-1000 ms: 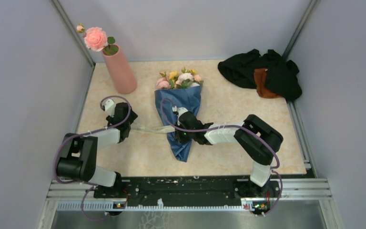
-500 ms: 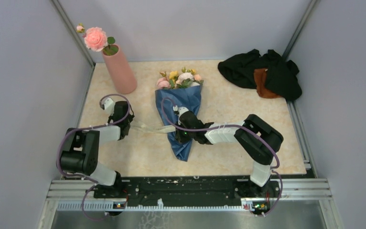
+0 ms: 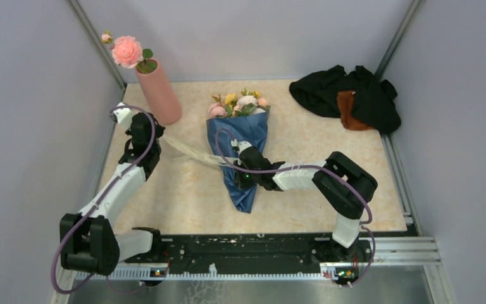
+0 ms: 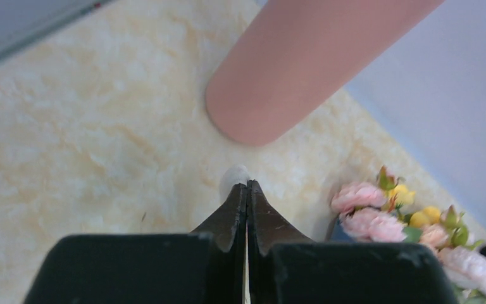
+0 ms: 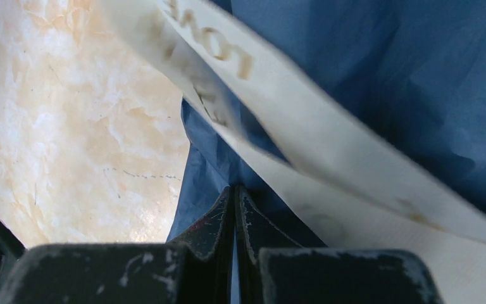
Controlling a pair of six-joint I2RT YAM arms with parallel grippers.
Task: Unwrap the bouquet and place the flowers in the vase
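Marbled tabletop [image 3: 183, 202], grey walls [image 3: 259, 31]; left claw [image 4: 247, 185] clamped on cream ribbon [image 3: 187, 152] near vase [image 3: 159, 95]. Also closed: right claw [image 5: 235, 189], tips against bouquet [image 3: 240, 136].

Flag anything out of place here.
A black and brown cloth heap lies in the far right corner, unrelated to the bouquet. The vase already holds a big pink rose. The ribbon stretches loose to the left claw.

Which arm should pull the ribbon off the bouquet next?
Left, most likely. The left fingers are shut on the end of the ribbon, near the vase, and it stretches from them to the bouquet. The right fingers are shut on the bouquet, so they look better suited to holding it down.
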